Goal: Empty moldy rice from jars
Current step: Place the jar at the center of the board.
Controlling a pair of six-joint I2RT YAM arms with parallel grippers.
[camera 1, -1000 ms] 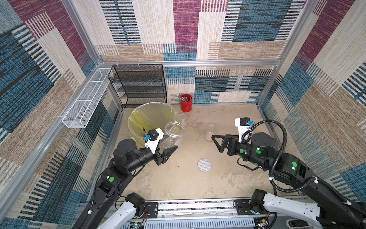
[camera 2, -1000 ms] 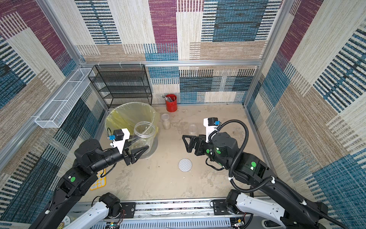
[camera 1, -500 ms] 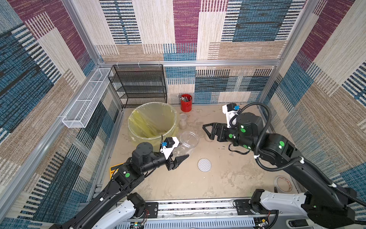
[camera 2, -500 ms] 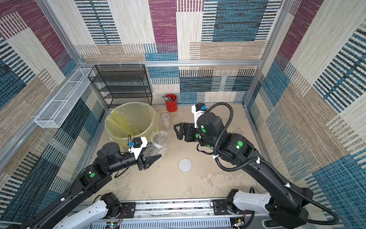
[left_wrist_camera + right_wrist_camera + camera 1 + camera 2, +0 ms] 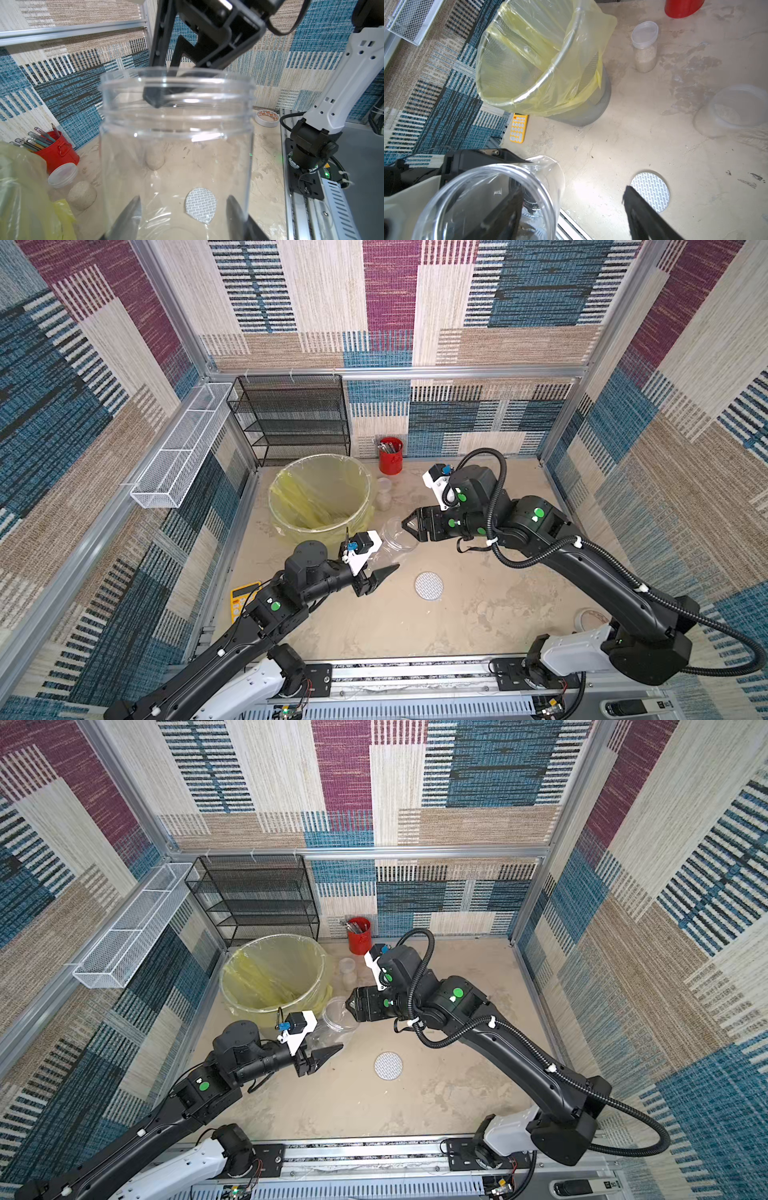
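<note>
Big clear jar [image 5: 176,145] empty, clamped in my left pincer [image 5: 184,205], near the yellow-lined bin [image 5: 542,87], my right pincer [image 5: 572,190] wide, one finger inside its mouth, moldy rice [image 5: 645,60] in a lidded small jar [image 5: 644,47] by the red cup [image 5: 56,149], foil disc [image 5: 650,191] print unreadable
</note>
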